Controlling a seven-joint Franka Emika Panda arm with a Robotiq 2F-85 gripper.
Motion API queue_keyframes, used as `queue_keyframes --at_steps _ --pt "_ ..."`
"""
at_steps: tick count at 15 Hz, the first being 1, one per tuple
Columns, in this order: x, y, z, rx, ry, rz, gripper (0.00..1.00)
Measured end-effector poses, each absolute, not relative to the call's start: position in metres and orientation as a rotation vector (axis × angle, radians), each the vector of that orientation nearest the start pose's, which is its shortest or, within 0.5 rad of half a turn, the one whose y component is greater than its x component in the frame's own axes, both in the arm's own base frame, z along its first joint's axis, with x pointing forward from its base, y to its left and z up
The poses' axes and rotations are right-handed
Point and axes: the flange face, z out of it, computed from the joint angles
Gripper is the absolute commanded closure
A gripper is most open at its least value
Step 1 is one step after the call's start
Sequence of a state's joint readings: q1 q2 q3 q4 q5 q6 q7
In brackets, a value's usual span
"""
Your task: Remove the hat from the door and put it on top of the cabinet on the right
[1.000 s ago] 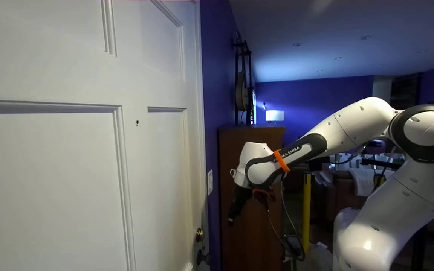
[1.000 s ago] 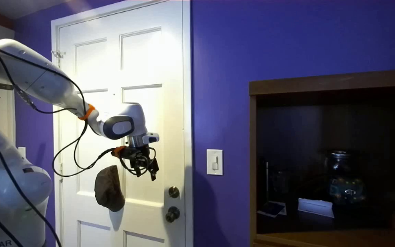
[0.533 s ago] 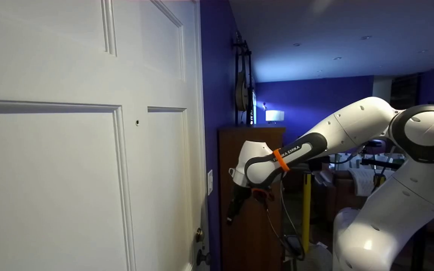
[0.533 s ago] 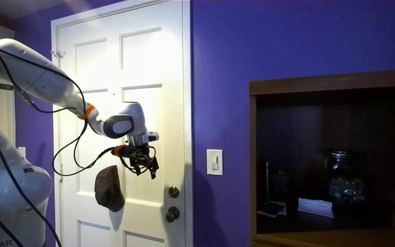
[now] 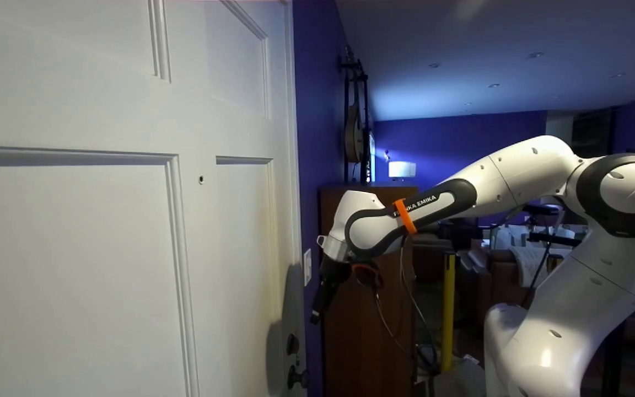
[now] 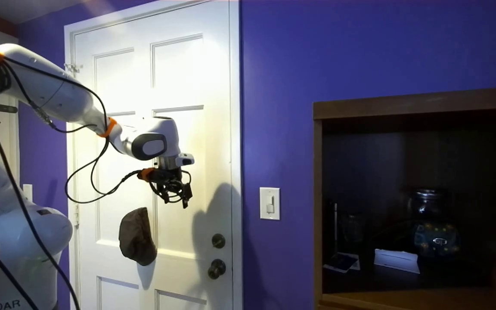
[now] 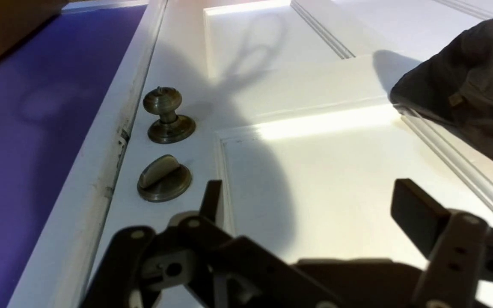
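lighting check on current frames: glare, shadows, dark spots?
In an exterior view, glare washes out the upper part of the white panelled door; the inside of the brown wooden cabinet is very dark. Wrist view: one door panel's edge glares, a broad shadow falls beside the round brass-coloured knob, and the soft dark grey-brown hat casts its own.

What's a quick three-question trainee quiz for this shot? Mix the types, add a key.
1. True or false: in the wrist view, the tool stands open.
2. Fill in: in an exterior view, a white ____ is mounted on the purple wall between the door and the cabinet.
3. Where is the hat? A) in the tool; B) on the door; C) on top of the cabinet.

Key: 1. True. 2. light switch. 3. B.
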State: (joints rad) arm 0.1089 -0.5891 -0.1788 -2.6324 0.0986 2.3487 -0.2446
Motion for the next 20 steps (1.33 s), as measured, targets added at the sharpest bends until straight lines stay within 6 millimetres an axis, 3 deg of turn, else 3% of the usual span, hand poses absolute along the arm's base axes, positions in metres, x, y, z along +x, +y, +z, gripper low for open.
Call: queue_keyframes --at_steps 9,16,20 --pt "0.388 -0.025 0.459 -2.966 -0.205 -0.469 0.00" --pt "0.375 0.081 0.456 -2.827 -0.396 -0.375 0.00" --pt "0.363 0.121 0.449 -2.759 -0.423 -0.323 0.00"
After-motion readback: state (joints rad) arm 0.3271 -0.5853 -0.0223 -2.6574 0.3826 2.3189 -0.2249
